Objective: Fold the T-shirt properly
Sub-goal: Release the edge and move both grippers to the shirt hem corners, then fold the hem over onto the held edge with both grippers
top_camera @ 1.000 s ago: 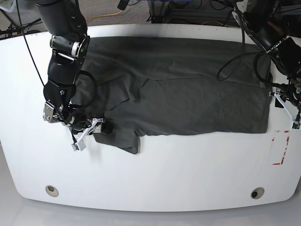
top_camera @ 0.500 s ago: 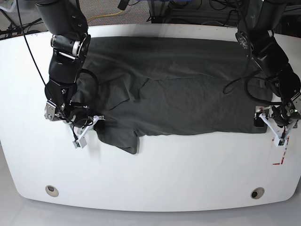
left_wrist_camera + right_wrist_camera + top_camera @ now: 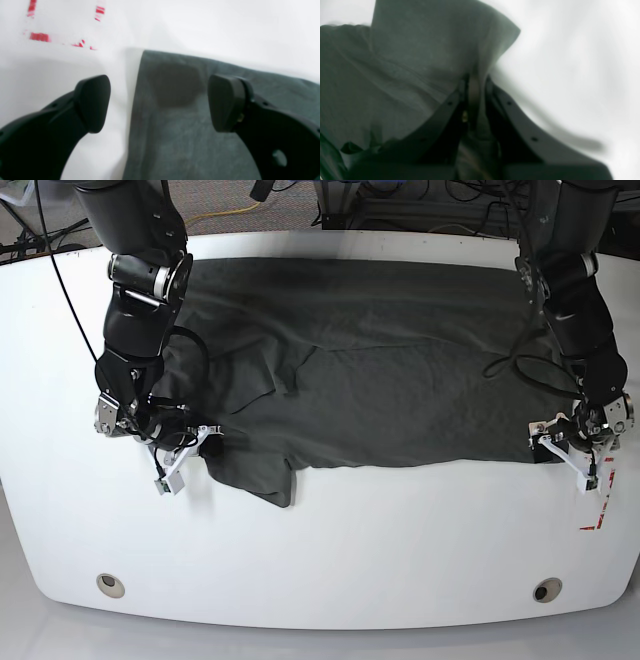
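White table [image 3: 330, 560] | T-shirt [image 3: 400, 370] spread flat | right hand [image 3: 475, 82] clamping its edge | left hand [image 3: 160, 102] agape over its corner

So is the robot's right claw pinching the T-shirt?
Touching. In the right wrist view, the right gripper has its jaws shut on a fold of the T-shirt.

Overhead base view — two close wrist views

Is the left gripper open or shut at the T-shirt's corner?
Open. The left gripper has its fingers wide apart, straddling the T-shirt edge, not pinching it.
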Tool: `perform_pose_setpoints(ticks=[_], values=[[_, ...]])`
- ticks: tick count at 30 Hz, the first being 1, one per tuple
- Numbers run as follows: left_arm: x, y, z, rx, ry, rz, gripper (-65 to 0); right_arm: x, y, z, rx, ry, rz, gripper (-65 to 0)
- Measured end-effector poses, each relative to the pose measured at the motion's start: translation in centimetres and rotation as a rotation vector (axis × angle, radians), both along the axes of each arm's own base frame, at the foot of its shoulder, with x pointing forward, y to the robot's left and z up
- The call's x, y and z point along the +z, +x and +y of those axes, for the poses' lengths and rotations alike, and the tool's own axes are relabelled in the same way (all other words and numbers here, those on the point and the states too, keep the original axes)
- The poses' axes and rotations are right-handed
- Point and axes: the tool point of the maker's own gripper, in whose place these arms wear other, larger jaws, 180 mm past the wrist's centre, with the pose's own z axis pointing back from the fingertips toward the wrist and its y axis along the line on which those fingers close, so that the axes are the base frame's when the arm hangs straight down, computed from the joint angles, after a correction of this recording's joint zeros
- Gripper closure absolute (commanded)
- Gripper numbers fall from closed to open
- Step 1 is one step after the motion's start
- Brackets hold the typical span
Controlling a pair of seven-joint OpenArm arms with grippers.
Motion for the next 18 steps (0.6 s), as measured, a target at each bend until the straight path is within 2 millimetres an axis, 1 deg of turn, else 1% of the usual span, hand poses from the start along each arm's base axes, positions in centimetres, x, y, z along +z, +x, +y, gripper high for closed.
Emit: perform_pose_setpoints(ticks=[3, 6, 10, 11, 12, 13, 14, 16, 17, 18], values=[[-1.1, 0.0, -0.3, 0.002, -0.029, 0.034, -57.9, 0.0, 0.0, 0.0, -0.001, 0.000, -0.001, 0.0], [-1.1, 0.7, -0.2, 0.015, -0.059, 0.031, -57.6, 0.0, 0.0, 0.0, -0.001, 0.005, -0.002, 0.0], [-1.4, 1.2, -0.9, -0.018, -0.087, -0.004, -57.1, 0.0, 0.0, 0.1, -0.001, 0.006, 0.000, 0.0], [-1.5, 1.2, -0.9, -0.023, -0.089, -0.006, -55.1, 0.0, 0.0, 0.1, -0.001, 0.006, 0.000, 0.0], [-1.4, 1.2, -1.0, -0.027, -0.090, -0.006, -51.1, 0.0, 0.0, 0.1, -0.001, 0.006, 0.000, 0.0], [-1.4, 1.3, -1.1, -0.026, -0.093, -0.009, -45.6, 0.0, 0.0, 0.1, -0.001, 0.006, 0.000, 0.0], [-1.4, 1.4, -1.2, -0.026, -0.096, -0.012, -37.1, 0.0, 0.0, 0.1, -0.001, 0.006, 0.000, 0.0], [-1.5, 1.6, -1.8, -0.029, -0.105, -0.030, -15.3, 0.1, 0.1, 0.1, -0.001, 0.005, -0.002, 0.0], [-1.5, 1.8, -2.1, -0.032, -0.108, -0.043, -8.8, 0.2, 0.2, 0.0, 0.000, 0.002, -0.004, 0.0], [-1.5, 2.0, -2.3, -0.036, -0.110, -0.058, -0.1, 0.3, 0.3, 0.0, 0.002, -0.002, -0.004, 0.0]])
